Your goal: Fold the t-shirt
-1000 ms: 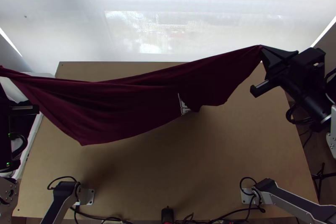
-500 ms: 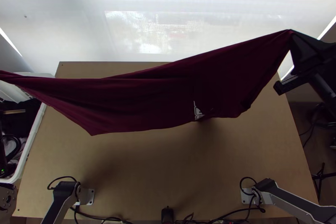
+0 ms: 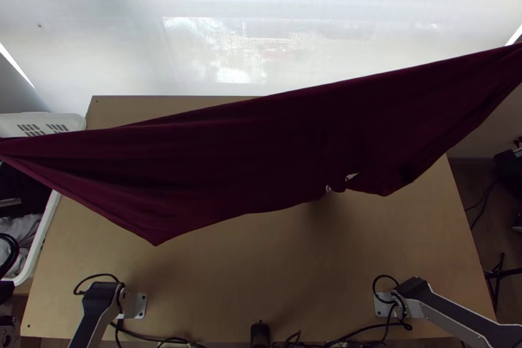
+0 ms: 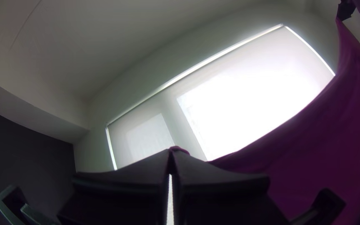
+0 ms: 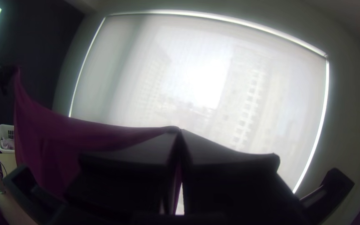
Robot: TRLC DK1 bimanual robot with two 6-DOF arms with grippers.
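Holding the dark red t-shirt [image 3: 261, 152] up by two points, I have it strung in the air across the worktop [image 3: 261, 283]. My left tool [image 3: 9, 203] is beyond the left edge, over by the white basket [image 3: 70, 119]; in its wrist view, its fingers [image 4: 134, 166] are pressed together at the tips with a bit of the cloth pinched there. My right tool [image 5: 179, 131] is closed on the other end the same way, and the cloth trails off from its tips. Between them the shirt hangs slack and unfolded, its upper edge pulled into a long line, its lower edge dropping in two points, one toward the near left corner, the other right of the middle. A scrap of white print [image 3: 352, 176] shows by the right one. Clothes [image 3: 25, 227] lie in the basket beside the worktop's left edge. I cannot tell which part of the shirt either tool grips.
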